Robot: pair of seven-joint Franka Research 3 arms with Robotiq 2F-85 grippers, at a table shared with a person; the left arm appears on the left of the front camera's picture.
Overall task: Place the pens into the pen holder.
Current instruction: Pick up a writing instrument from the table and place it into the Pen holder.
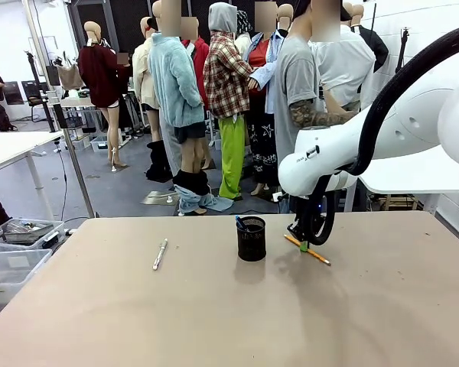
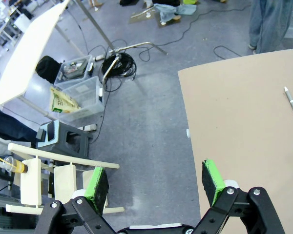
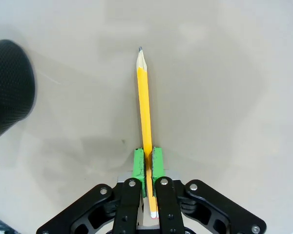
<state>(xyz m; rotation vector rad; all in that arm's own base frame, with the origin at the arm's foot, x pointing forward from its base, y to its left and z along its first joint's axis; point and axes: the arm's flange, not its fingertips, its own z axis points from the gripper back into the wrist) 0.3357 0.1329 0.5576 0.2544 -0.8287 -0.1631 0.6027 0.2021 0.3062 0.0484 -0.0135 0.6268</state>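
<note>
Left end effector [image 2: 155, 180]: jaws wide apart, empty, hanging off table [image 2: 244, 146] left edge, over floor. Silver pen [image 1: 160, 254] loose on table, left of pen holder [image 1: 251, 238]; not yet placed. Right end effector [image 3: 147, 163] clamped on orange pencil [image 3: 145, 122], just right of holder, low over table. Dark pen [image 1: 239, 222] stands in holder. Judgement: one of three done, second in grasp.
</note>
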